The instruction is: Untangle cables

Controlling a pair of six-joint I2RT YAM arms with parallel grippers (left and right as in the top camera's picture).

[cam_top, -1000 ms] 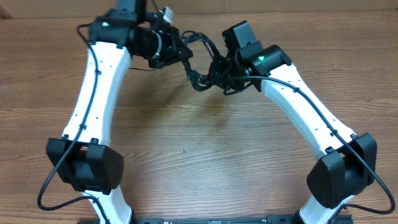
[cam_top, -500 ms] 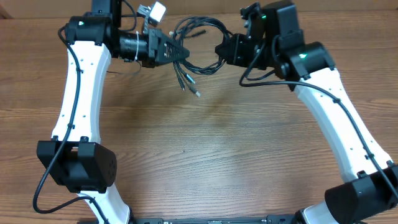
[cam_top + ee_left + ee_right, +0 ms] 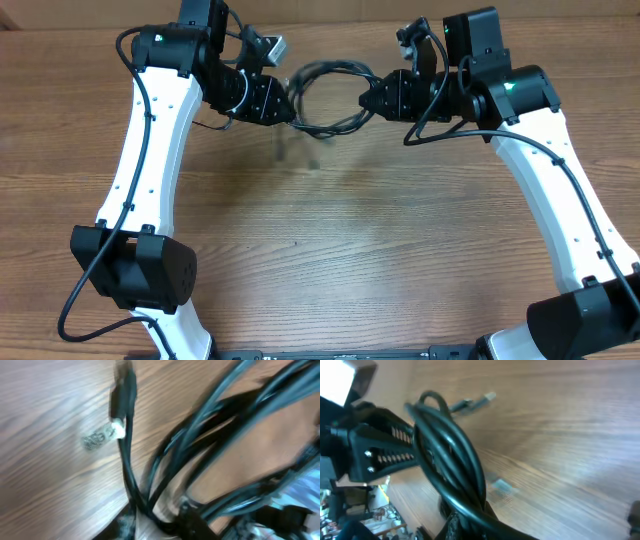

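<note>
While the cables hang as one looped bunch in the air between the two grippers, above the far end of the table, the main risk sits on the left side.

Right gripper: clamped tight on the bunch. In its wrist view the strands run straight down into it.
Left gripper: strands lead down to it, but blur hides the jaws. They stand a little open and are opening; can't tell whether they hold anything.

Risks, as judged:
- If the left has no hold, the bunch hangs from the right alone and sags as one clump, with nothing pulled apart.
- If both hold and draw apart, crossed strands could cinch into a tighter knot.
- A loose end with its plug dangles high above the wood and could snag on a gripper or whip about. Both wrist views are smeared, so the motion is probably quick, which makes a snag likelier.

Surface: brown wood-grain tabletop, flat and matte, with faint blurred shadows under the bunch.
Room: almost nothing shows. Some blurred clutter lies past the table edge in the right wrist view, not identifiable.
</note>
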